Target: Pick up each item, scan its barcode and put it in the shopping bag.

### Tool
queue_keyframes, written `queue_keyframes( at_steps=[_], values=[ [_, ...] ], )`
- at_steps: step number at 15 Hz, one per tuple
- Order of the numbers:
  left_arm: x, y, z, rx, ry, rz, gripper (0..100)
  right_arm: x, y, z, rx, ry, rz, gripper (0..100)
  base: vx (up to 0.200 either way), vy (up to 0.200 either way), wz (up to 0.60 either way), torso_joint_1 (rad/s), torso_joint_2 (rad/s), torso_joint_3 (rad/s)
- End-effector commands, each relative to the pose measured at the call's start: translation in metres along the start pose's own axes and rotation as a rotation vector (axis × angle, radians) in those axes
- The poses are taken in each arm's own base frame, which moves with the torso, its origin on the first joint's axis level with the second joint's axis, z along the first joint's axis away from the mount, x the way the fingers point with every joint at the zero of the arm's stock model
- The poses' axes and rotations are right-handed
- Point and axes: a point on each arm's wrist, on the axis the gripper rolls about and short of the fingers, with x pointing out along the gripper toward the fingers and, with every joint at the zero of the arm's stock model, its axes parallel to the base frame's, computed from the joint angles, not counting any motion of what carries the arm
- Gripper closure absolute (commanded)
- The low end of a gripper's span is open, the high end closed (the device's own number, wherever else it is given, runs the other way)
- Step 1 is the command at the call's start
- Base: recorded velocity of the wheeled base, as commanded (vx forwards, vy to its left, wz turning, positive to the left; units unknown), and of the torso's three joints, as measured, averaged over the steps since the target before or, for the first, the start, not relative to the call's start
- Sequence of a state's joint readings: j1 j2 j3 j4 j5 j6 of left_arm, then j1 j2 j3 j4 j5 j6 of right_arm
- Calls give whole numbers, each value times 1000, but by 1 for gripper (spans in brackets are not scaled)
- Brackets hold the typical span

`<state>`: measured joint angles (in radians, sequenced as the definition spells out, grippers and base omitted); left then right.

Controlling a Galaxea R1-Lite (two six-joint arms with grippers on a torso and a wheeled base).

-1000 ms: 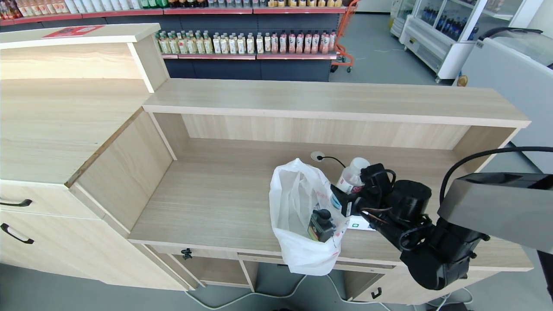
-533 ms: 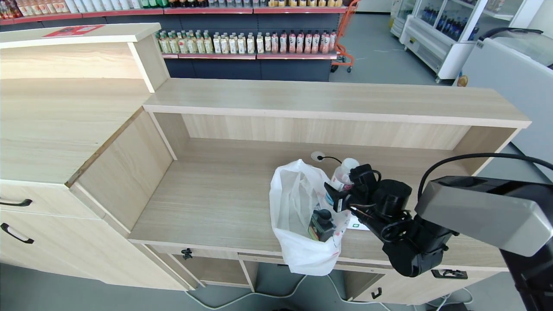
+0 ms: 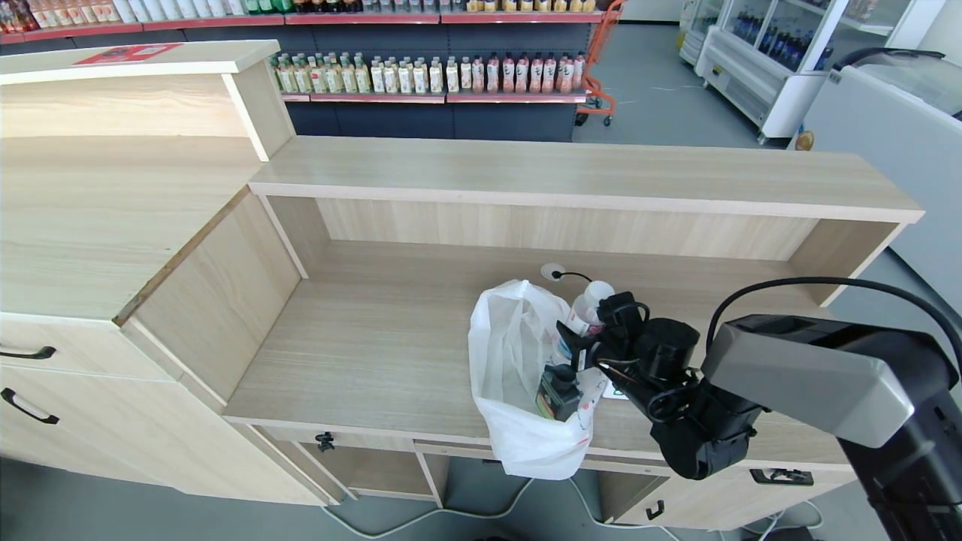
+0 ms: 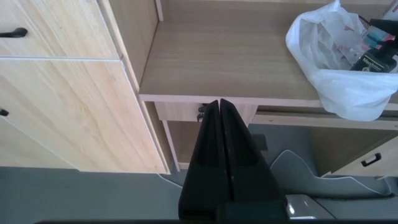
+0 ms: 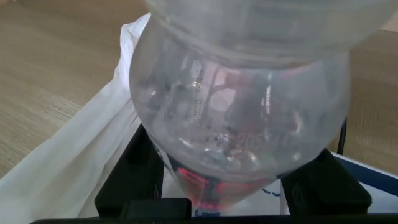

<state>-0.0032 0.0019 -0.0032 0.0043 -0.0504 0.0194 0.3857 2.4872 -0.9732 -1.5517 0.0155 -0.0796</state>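
While the right gripper [image 3: 580, 344] is clamped on the clear bottle [image 3: 588, 306], the bottle hangs just above the right rim of the shopping bag [image 3: 511, 361], not yet inside

Key relation: the bag mouth lies down and to the robot's left of the bottle. The bottle's long axis is tilted, its far end leaning toward the back of the table [image 3: 376, 338]

The bag sits at the table's front edge, its belly sagging over the lip, with a dark bottle [image 3: 558, 391] already in it

The left gripper [image 4: 219, 111] has its fingers pressed together on nothing, high in front of the table and well apart from the bag, so the right arm is the nearer one

Judgement: a short shift left and down before letting go; the rim is floppy and may catch the bottle
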Motion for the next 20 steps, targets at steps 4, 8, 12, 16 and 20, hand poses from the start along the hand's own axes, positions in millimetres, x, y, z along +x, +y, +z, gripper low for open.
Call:
queue_keyframes(
  at_steps=[4, 8, 12, 16, 20],
  values=[
    [0, 0, 0, -1, 0, 0, 100, 11, 3, -3, 0, -24, 22, 100, 0, 0, 0, 0, 0, 0],
    [0, 0, 0, -1, 0, 0, 100, 14, 2, -14, -13, -16, 18, 100, 0, 0, 0, 0, 0, 0],
    [0, 0, 0, -1, 0, 0, 100, 11, -2, -20, -19, 6, 12, 0, 0, 0, 0, 0, 0, 0],
    [0, 0, 0, -1, 0, 0, 100, 10, -5, -17, -25, 2, 4, 0, 0, 0, 0, 0, 0, 0],
    [0, 0, 0, -1, 0, 0, 100, 2, -15, 27, -28, -61, 9, 0, 0, 0, 0, 0, 0, 0]
  ],
)
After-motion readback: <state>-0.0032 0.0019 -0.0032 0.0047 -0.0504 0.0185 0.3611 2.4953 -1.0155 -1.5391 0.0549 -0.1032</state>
